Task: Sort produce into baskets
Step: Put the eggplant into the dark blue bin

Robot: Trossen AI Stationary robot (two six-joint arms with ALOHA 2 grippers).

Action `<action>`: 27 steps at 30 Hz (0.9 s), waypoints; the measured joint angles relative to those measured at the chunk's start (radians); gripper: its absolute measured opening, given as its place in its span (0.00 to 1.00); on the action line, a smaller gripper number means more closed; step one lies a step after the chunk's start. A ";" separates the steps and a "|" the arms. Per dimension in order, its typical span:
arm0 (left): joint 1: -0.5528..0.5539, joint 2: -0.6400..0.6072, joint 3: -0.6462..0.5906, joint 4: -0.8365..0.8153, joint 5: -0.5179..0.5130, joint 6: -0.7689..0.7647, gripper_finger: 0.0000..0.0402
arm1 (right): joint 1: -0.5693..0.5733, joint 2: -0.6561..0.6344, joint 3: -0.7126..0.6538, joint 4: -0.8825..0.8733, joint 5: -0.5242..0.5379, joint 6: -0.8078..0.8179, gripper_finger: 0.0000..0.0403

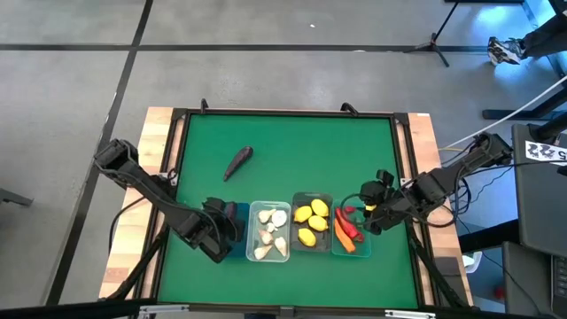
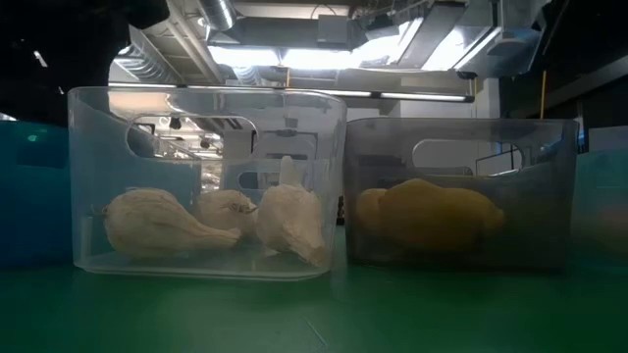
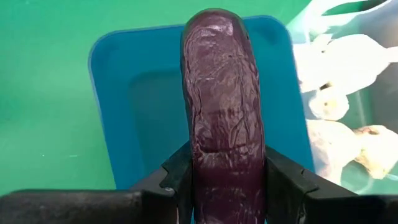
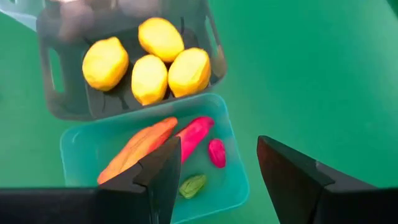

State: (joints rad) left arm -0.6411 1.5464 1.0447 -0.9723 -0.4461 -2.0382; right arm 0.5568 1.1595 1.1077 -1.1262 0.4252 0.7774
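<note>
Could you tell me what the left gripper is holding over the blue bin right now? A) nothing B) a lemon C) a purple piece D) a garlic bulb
C: the left gripper is shut on a purple piece above the blue bin.

Clear basket (image 2: 206, 181) at 9 o'clock holds whitish garlic bulbs (image 2: 147, 226), touching grey basket (image 2: 459, 191) at 3 o'clock holding lemons (image 2: 427, 216).
</note>
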 joint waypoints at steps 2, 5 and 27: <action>0.000 0.003 0.000 -0.011 0.000 -0.006 0.33 | 0.000 0.000 -0.016 0.005 -0.014 0.001 0.52; 0.000 0.002 0.000 -0.022 -0.001 -0.005 0.33 | 0.000 0.000 -0.022 0.030 -0.026 0.001 0.52; 0.001 0.074 -0.003 -0.012 0.000 0.017 0.33 | 0.000 0.000 -0.022 0.081 -0.052 -0.001 0.52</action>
State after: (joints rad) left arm -0.6399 1.6207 1.0419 -0.9839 -0.4456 -2.0209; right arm 0.5564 1.1591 1.0855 -1.0454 0.3729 0.7769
